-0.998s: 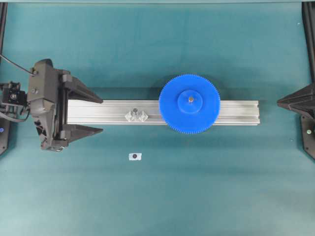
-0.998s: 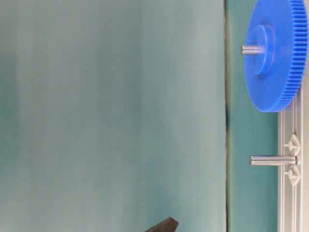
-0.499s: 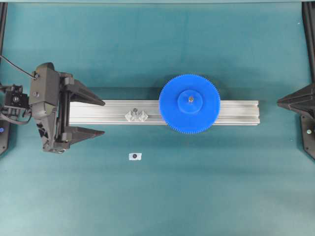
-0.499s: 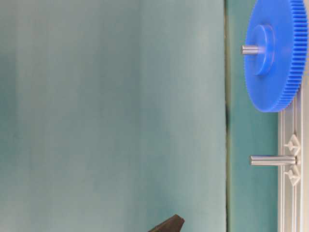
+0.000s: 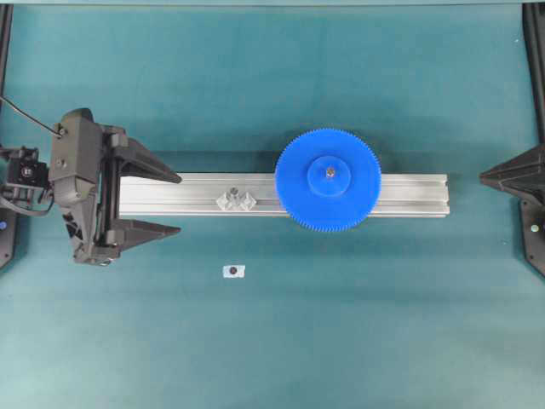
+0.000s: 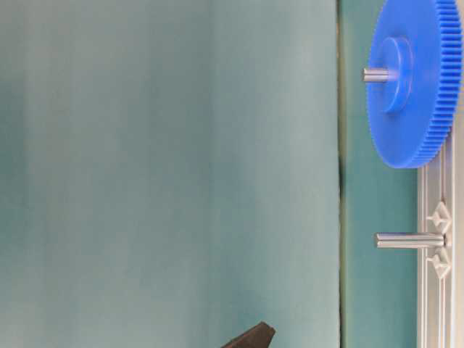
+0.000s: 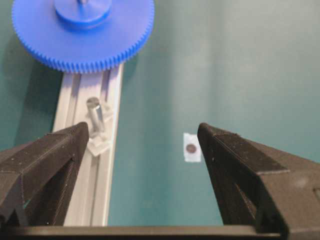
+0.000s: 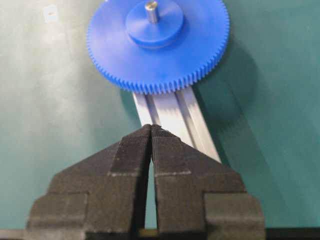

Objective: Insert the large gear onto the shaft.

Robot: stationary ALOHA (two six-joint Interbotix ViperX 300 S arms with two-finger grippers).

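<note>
Large gear (image 5: 328, 180) flat on aluminium rail (image 5: 409, 194), right of centre on rail in overhead view, teeth overhanging both long edges. Shaft (image 5: 329, 172) up through raised hub, grey tip showing above centre hole; same tip seen in right wrist view (image 8: 151, 10) and table-level view (image 6: 375, 75). Gear seated on shaft, touched by neither gripper. Second pin (image 5: 233, 192) on clear winged base, left of gear on same rail, well apart from gear rim, bare. Small white tag with dark dot (image 5: 233, 271) on green mat (image 5: 272, 349), near side of rail, below second pin. Left gripper (image 5: 174, 204) at left end of rail, jaws spread wide, far fingertip over rail's far edge, near fingertip over mat just past near edge; nothing between them. Left wrist view: rail, second pin (image 7: 96, 115) and tag (image 7: 191, 148) visible through gap. Right gripper (image 8: 151, 131) at right edge of mat, off rail's right end, well apart from gear, fingers pressed together, holding nothing.
</note>
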